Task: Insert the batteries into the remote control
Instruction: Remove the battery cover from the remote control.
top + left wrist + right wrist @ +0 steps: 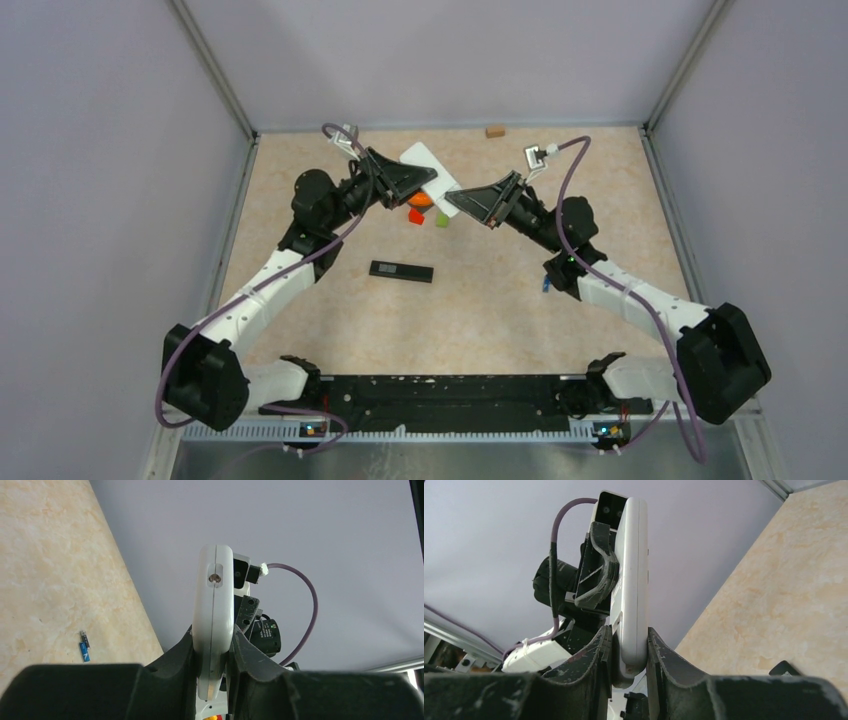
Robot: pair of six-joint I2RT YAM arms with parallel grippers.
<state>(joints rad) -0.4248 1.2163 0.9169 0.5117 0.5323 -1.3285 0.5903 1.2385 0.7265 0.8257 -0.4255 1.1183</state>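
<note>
Over the beige tabletop, left gripper and right gripper are both pinching the slim white plastic remote; a tiny blue battery is lying off to the right.

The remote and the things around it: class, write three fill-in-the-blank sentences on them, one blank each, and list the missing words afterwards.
1. The remote, clamped by the left pincer and the right pincer, is ____ in colour.
2. The battery lying on the table has a ____ wrap.
3. Under the raised remote lie a red block and a ____ block.

Missing words: white; blue; green.
</note>
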